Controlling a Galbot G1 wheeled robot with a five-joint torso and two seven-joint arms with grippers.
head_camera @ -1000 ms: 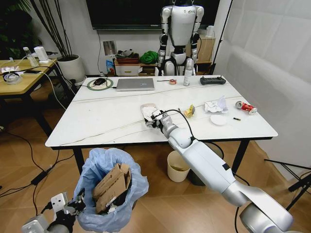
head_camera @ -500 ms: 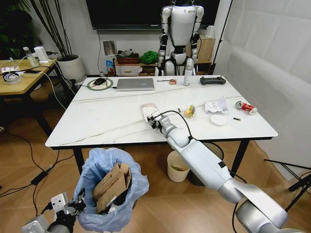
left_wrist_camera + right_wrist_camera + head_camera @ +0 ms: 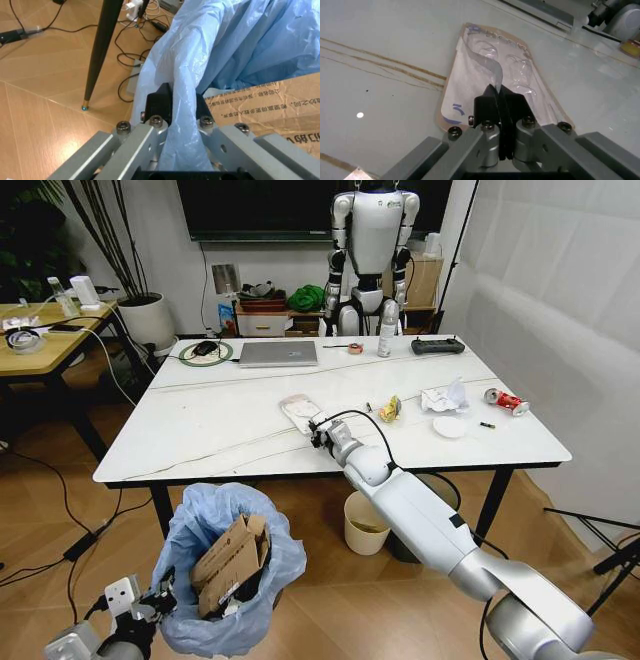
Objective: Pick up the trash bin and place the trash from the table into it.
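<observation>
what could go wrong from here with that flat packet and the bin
The right pincer is shut on only a thin clear flap of the flat white blister packet lying on the white marble-look table; the flap may tear or slip when lifted.

The left pincer pinches just the crinkled light-blue bag of the bin, which already holds brown cardboard; the bag could stretch or pull off.

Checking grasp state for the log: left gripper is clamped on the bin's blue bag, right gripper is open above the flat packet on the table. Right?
Not quite. The right gripper is shut, pinching the flat packet on the table, as the right wrist view shows. The left gripper is indeed clamped on the trash bin's blue bag.
</observation>
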